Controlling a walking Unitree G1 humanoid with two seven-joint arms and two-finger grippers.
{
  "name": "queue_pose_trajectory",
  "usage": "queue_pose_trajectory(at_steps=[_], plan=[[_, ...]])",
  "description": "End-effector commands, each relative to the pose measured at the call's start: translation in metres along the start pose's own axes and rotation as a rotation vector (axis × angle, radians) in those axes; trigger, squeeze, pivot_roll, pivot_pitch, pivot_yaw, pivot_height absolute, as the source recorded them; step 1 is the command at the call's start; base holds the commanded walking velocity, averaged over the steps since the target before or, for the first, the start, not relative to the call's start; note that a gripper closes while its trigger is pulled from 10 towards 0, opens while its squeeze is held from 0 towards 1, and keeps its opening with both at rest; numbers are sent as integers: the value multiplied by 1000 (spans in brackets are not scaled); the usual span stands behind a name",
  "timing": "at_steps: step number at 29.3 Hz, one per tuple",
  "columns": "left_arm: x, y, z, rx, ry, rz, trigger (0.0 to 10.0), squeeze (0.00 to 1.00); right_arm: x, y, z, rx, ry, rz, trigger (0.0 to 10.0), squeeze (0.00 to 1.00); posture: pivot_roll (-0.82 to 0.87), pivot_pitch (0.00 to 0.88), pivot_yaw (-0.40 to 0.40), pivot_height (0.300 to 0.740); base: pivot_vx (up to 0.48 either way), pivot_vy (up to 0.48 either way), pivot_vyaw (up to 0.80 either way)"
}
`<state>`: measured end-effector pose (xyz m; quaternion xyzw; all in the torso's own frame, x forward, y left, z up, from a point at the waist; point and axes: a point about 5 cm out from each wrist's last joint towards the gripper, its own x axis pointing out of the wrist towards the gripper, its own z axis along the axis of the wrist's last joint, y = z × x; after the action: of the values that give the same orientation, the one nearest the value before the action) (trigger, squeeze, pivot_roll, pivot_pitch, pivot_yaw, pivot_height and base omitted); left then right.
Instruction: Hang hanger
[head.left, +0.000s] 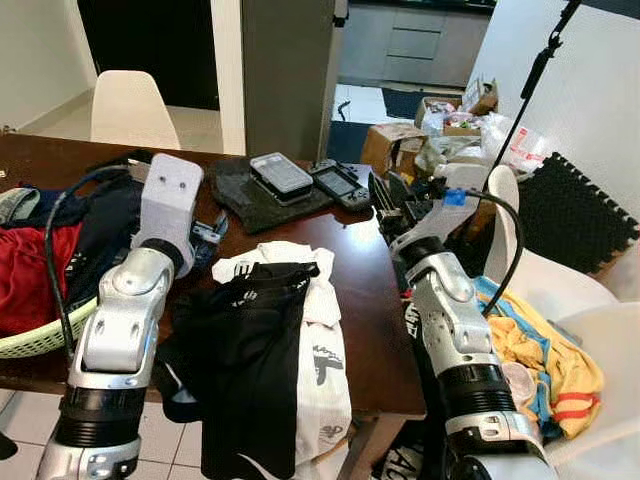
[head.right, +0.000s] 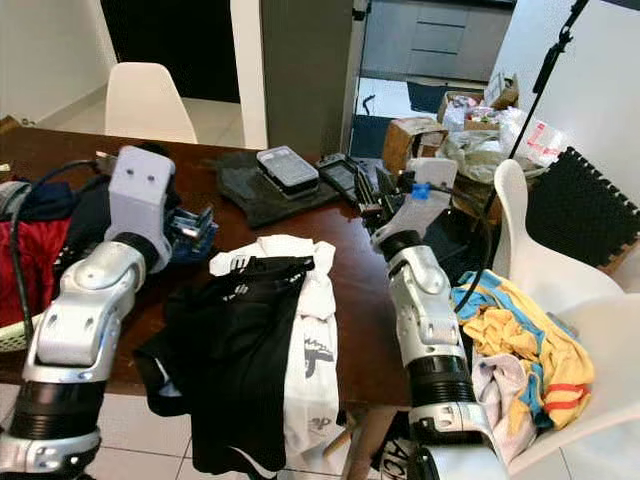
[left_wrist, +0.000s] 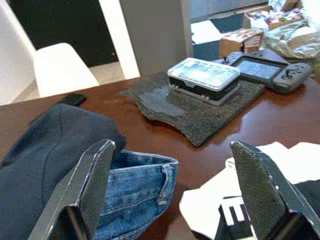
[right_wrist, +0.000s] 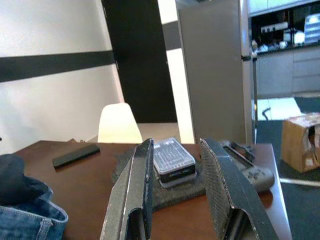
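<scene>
Two silver arms reach over a dark wooden worktop (head.left: 365, 290) strewn with clothes. At nine o'clock, one pale green basket (head.left: 40, 340) holds red and dark garments. The left gripper (left_wrist: 172, 147) hovers near ten o'clock, fingers spread wide and holding nothing, above one pair of blue jeans (left_wrist: 137, 187) and a navy garment (left_wrist: 50, 150). One white chair (head.left: 130, 108) stands behind the worktop at eleven o'clock.

At six o'clock, one black garment (head.left: 250, 350) lies on top of one white shirt (head.left: 325, 370). Both carry printed lettering that is too small to read. At twelve o'clock, one grey mat (head.left: 240, 205) carries one boxy device with a pale top (head.left: 280, 172). One handheld game console (head.left: 340, 185) lies just beside it.

The right gripper (right_wrist: 177, 142) is at one o'clock, over the worktop's far right edge. Its fingers are parted by a narrow gap, with nothing between them. At three to four o'clock, two more white chairs (head.left: 545, 270) stand beside the worktop, and a heap of yellow, blue and orange clothes (head.left: 540, 350) lies on them. Cardboard boxes (head.left: 395, 140) sit on the floor beyond.

Where the hanger is cannot be told from these views.
</scene>
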<state>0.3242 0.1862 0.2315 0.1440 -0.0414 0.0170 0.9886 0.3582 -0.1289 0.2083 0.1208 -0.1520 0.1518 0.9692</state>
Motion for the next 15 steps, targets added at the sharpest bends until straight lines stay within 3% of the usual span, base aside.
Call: queue_pose_trajectory(at_steps=[1, 7, 15], plan=[[-3, 1, -2, 1, 10, 30, 10000, 0, -2, -3, 2, -9, 8, -9, 10000, 0, 16, 0, -83, 740, 0, 0, 0], [-10, 0, -1, -1, 5, 79, 10000, 0, -5, -5, -1, -23, 38, -11, 10000, 0, 24, 0, -84, 740, 0, 0, 0], [-13, 7, 5, 14, -14, 138, 10000, 0, -5, -6, -1, -12, 49, -19, 10000, 0, 29, 0, -73, 740, 0, 282, 0]])
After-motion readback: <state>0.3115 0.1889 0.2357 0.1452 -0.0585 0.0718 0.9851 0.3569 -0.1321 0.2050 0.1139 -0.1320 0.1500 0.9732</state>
